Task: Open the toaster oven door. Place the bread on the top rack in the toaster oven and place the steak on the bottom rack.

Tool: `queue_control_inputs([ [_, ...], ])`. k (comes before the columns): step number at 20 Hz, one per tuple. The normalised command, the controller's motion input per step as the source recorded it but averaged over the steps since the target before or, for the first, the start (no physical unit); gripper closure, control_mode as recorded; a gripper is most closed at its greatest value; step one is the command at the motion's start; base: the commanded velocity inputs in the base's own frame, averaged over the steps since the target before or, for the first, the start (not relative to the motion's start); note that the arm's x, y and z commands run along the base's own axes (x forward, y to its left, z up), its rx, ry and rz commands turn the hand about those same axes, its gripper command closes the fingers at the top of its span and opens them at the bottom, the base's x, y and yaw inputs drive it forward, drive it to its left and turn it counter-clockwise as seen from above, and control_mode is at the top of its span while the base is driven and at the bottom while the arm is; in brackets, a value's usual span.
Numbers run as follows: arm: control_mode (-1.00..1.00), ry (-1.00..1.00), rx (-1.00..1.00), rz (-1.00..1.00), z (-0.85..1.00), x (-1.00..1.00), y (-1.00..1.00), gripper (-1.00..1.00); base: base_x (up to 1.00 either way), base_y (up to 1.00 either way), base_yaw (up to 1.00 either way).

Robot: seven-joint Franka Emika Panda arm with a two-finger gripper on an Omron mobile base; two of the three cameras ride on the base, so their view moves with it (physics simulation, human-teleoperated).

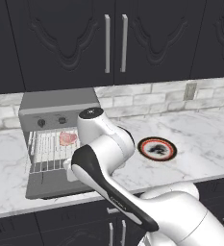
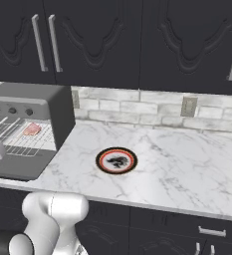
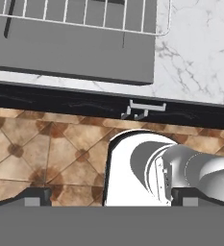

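**Inspector:** Toaster oven [image 1: 60, 108]: it stands at the left of the left base view on the marble worktop [image 1: 200, 139], backed against the brick wall. The toaster oven door [image 1: 48, 187] is dropped flat toward the front edge, which gives free access to the racks.

**Assistant:** And the food?

**Inspector:** The steak [image 1: 68, 138] lies flat on a wire rack [image 1: 48, 151] inside the cavity, toward the back; the right base view shows it at upper left on that rack. Which level the rack occupies I cannot settle from these angles. I cannot make out the bread in any view. The red-rimmed plate [image 2: 117, 160] sits mid-worktop, well apart from the oven, with only a dark pattern on its face.

**Assistant:** State of the gripper?

**Inspector:** The gripper [image 3: 106, 199] has its fingertips [image 3: 34, 198] spread wide, at opposite sides of the hand view's bottom edge, with nothing between them. That view looks down past the door's front edge and the worktop lip to the tiled floor [image 3: 41, 153], so the hand sits raised above the open oven door.

**Assistant:** Your reading?

**Inspector:** In my judgement the door step is done and the steak is placed; the bread's position needs confirming.
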Motion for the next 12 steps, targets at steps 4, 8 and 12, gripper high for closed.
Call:
queue_control_inputs([
  [4, -1.0, 0.0, 0.0, 0.0, 0.0, 0.0, 0.0, -1.0, 0.0, 0.0, 0.0],
  [8, -1.0, 0.0, 0.0, 0.0, 0.0, 0.0, 0.0, -1.0, 0.0, 0.0, 0.0],
  [12, -1.0, 0.0, 0.0, 0.0, 0.0, 0.0, 0.0, -1.0, 0.0, 0.0, 0.0],
])
